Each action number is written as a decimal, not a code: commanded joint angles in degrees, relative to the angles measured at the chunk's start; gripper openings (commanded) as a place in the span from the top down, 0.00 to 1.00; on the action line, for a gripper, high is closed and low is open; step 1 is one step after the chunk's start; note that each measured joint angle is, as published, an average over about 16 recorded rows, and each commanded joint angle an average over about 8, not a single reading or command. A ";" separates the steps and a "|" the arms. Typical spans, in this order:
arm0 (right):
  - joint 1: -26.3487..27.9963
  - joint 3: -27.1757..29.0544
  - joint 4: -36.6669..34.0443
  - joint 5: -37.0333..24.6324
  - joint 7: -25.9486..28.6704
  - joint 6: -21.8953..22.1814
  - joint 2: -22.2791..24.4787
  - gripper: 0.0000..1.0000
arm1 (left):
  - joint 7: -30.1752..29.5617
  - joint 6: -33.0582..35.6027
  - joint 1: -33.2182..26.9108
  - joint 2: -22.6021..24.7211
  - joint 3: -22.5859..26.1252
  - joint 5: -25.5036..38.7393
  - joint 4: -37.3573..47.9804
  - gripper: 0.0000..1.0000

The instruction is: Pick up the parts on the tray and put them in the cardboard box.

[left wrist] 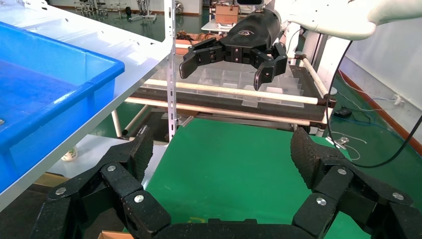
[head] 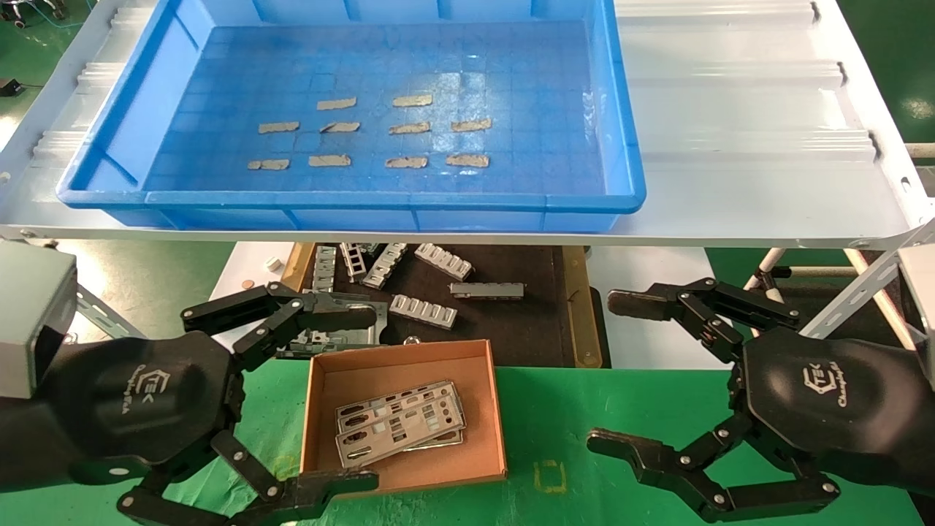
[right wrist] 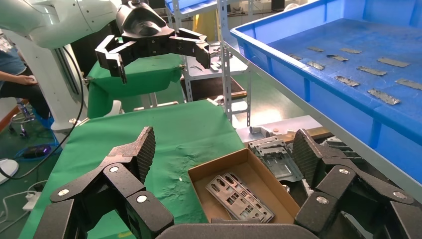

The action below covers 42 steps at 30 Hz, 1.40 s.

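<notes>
The blue tray (head: 350,199) sits on the white shelf, and its gridded floor shows only tan tape strips (head: 410,128). Below it, on the green cloth, lies the open cardboard box (head: 314,409) with silvery punched parts (head: 400,422) stacked flat inside; they also show in the right wrist view as parts (right wrist: 239,196) in the box (right wrist: 199,174). My left gripper (head: 365,398) hovers open at the box's left side, nothing between its fingers (left wrist: 142,147). My right gripper (head: 608,372) hangs open and empty to the right of the box.
Behind the box a dark wood-edged mat (head: 511,329) carries several ribbed grey brackets (head: 424,310) and a flat metal frame (right wrist: 276,157). The shelf edge (head: 467,237) overhangs the mat. Green cloth (head: 584,409) lies between box and right gripper.
</notes>
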 commanded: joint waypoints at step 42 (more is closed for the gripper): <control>0.00 0.00 0.00 0.00 0.00 0.00 0.00 0.00 | 0.00 0.00 0.00 0.00 0.00 0.00 0.00 0.00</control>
